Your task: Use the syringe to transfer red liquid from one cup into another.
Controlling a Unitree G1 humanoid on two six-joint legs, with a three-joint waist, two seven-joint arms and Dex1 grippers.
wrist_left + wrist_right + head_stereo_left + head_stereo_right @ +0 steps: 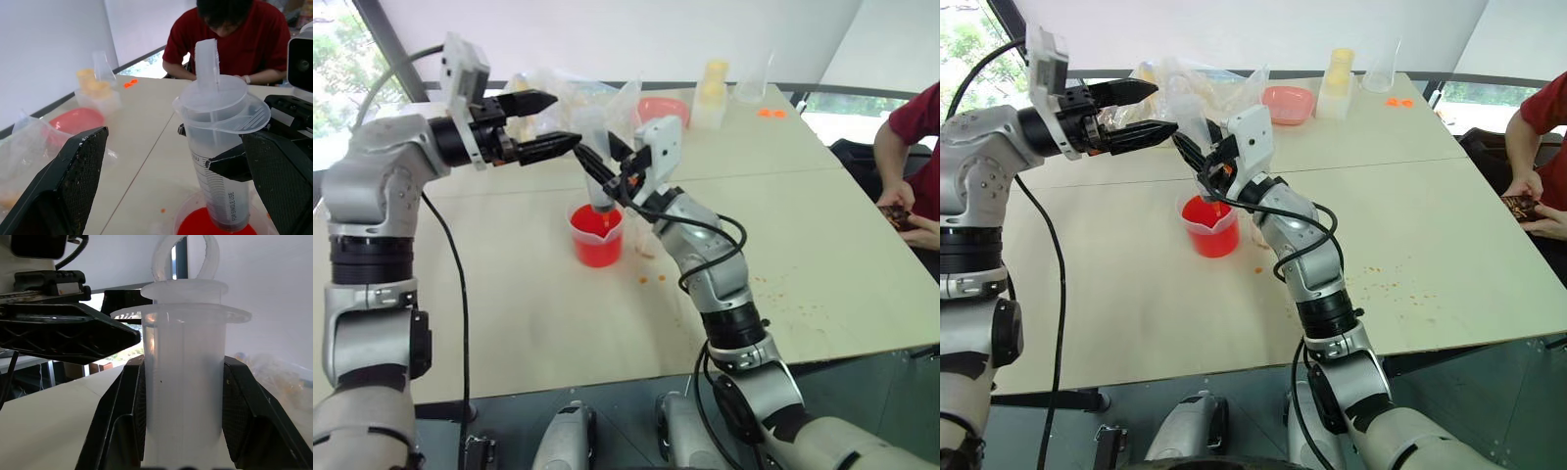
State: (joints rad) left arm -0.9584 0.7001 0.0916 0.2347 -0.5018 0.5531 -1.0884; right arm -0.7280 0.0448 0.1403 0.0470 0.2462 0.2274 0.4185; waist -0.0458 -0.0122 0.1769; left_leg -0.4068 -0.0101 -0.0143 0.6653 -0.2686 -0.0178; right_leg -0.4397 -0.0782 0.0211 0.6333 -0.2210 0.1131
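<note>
The syringe [597, 166] stands upright with my right gripper [600, 157] shut on its clear barrel. Its tip dips into the red liquid [597, 245] in the spouted cup [598, 233] at mid table. The ring-ended plunger [208, 58] sits pushed down close to the barrel's flange. My left gripper [564, 119] is open, level, just left of the syringe's top and apart from it. A small clear cup [642, 243] stands right beside the spouted cup, partly hidden by my right forearm.
At the table's far side are crumpled plastic bags [558, 90], a pink bowl [663, 108], a yellow-capped bottle [713, 93] and a clear flask [754, 78]. Orange drops [651, 279] dot the table. A person in red [913, 157] sits at the right edge.
</note>
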